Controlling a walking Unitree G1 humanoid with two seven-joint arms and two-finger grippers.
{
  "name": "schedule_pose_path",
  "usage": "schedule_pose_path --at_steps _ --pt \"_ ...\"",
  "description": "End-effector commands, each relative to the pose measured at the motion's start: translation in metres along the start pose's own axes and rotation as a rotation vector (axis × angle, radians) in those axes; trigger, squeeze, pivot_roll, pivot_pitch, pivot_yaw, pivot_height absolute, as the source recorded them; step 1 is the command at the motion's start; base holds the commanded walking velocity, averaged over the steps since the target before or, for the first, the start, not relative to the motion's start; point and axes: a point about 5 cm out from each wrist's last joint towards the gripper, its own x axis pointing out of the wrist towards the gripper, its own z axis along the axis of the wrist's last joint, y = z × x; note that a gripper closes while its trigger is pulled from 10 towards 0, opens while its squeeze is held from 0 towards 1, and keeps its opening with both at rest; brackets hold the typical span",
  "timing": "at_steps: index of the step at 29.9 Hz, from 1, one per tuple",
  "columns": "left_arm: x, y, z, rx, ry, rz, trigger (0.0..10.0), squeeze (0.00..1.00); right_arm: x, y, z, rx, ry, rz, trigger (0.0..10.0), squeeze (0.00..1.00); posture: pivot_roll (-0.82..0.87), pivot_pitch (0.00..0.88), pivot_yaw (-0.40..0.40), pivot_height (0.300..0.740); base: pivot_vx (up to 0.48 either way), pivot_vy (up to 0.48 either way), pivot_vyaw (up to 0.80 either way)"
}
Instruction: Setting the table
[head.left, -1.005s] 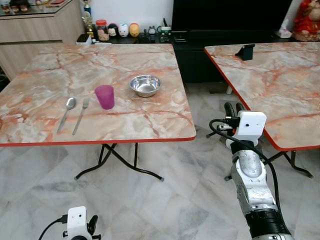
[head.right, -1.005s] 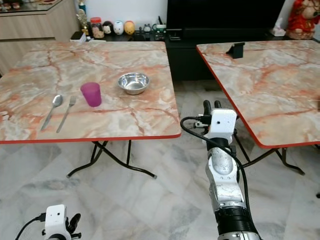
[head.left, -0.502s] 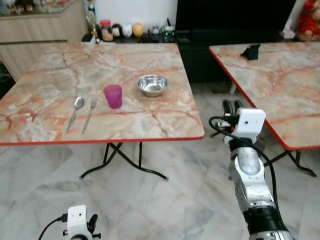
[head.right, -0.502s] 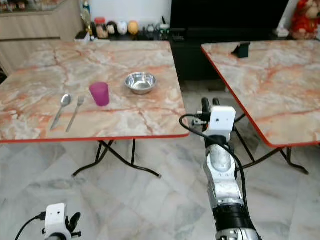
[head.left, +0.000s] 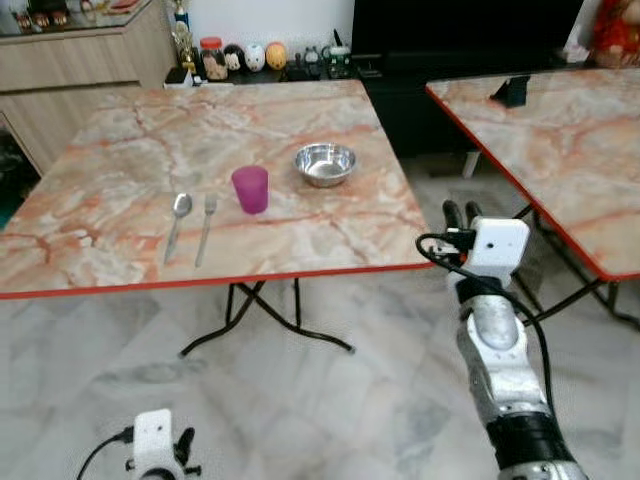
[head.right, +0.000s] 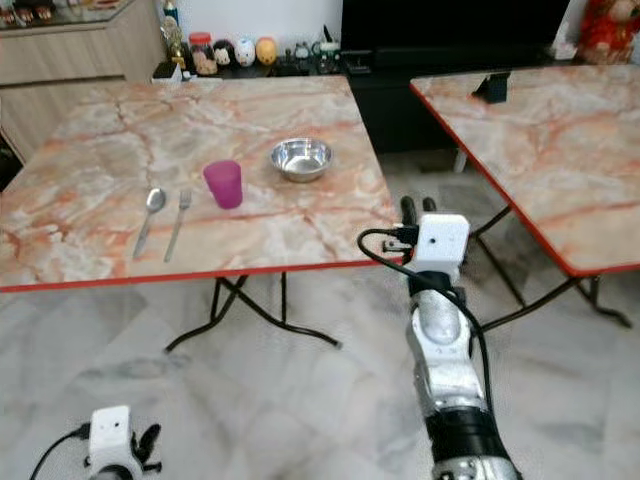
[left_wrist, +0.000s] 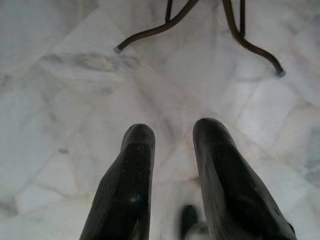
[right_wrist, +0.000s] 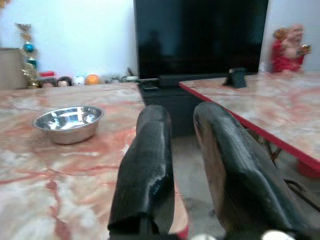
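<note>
Standing off the near corner of the table (head.left: 120, 275), the robot looks to be at the approach step of setting it, with nothing yet in either gripper. The right gripper (head.left: 456, 212) is raised well above the red table edge, its two black fingers (right_wrist: 150, 150) slightly parted with only air between them; this height is a sensible ready pose for reaching in over the top. Ahead of its jaws and off to the robot's left sits the steel bowl (right_wrist: 68, 122), well apart from the fingertips. Further to that side stand the pink cup (head.left: 250, 189), then the fork (head.left: 205, 228) and the spoon (head.left: 176, 224), which lie side by side, just apart, handles toward the near edge as in a place setting. The bowl and cup sit beyond the cutlery, so the setting seems partly laid, though what remains to move I cannot tell. The left gripper (left_wrist: 172, 175) hangs idle low over the marble floor (left_wrist: 60, 100), fingers a little apart and empty, with the table's legs (left_wrist: 250, 45) ahead of its tips. A second table (head.left: 560, 150) lies to the right of the right jaws, bearing a small dark stand (head.left: 510, 91).
</note>
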Motion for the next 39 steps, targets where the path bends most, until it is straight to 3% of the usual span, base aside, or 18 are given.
schedule_pose_path --at_steps 1,25,36,39 --pt "-0.0011 0.0061 -0.002 0.002 0.014 0.016 10.0 0.0 0.0016 0.0082 0.0031 0.013 -0.01 0.023 10.0 0.0 -0.03 0.0 0.014 0.732 0.0 0.307 0.0" --pt "-0.0009 0.0027 -0.0025 0.018 0.018 -0.01 10.0 0.0 0.0029 0.0122 0.0047 0.023 -0.029 0.047 10.0 0.0 -0.04 0.0 0.02 0.732 0.0 0.012 0.0" --pt "0.0003 0.0019 -0.0002 0.026 0.015 -0.023 10.0 0.0 0.0014 0.0142 0.0044 -0.003 -0.035 0.067 10.0 0.0 -0.05 0.0 0.026 0.732 0.275 0.0 0.17" --pt "0.0002 0.0015 -0.0006 0.03 0.017 -0.027 10.0 0.0 0.0009 0.0125 0.0031 0.028 -0.028 0.056 10.0 0.0 -0.05 0.0 0.026 0.732 0.286 0.0 0.27"
